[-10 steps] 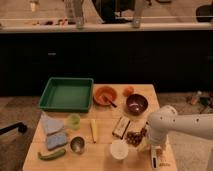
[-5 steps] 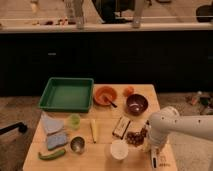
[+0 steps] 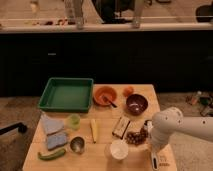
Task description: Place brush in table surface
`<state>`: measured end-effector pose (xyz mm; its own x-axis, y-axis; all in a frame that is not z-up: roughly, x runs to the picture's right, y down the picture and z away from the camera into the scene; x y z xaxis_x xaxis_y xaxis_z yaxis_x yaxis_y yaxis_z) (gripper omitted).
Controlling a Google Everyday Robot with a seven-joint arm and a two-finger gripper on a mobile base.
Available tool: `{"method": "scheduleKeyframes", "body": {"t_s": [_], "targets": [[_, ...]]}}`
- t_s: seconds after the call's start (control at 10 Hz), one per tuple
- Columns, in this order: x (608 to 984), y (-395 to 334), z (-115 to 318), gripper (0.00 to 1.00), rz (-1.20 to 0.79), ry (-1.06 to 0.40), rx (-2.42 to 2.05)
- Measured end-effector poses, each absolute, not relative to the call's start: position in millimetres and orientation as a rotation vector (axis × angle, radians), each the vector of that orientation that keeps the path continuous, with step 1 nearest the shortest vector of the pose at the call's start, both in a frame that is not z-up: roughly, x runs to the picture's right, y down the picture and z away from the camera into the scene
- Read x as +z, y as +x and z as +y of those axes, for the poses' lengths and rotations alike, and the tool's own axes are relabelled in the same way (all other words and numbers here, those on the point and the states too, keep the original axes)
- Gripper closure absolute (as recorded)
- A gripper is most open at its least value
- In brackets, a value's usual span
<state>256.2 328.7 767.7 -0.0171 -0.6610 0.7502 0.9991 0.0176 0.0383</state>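
— Gripper position?
— The gripper (image 3: 159,161) hangs low over the front right corner of the table surface (image 3: 95,154), near the white cup (image 3: 118,149). Whether it grips anything cannot be made out.
— And the brush?
— I cannot pick it out. The white arm (image 3: 167,127) covers that corner.

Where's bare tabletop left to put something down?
Bare table surface runs along the front edge between the metal cup and the white cup. A smaller patch sits between the orange bowl and the yellow stick. Crowded: front right, where the hand hangs by the white cup, and front left around the sponge.
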Motion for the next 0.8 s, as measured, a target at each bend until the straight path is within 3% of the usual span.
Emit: {"method": "scheduleKeyframes", "body": {"t_s": [0.8], "targets": [[760, 252, 317, 1.0, -0.647, -0.61, -1.506]]}}
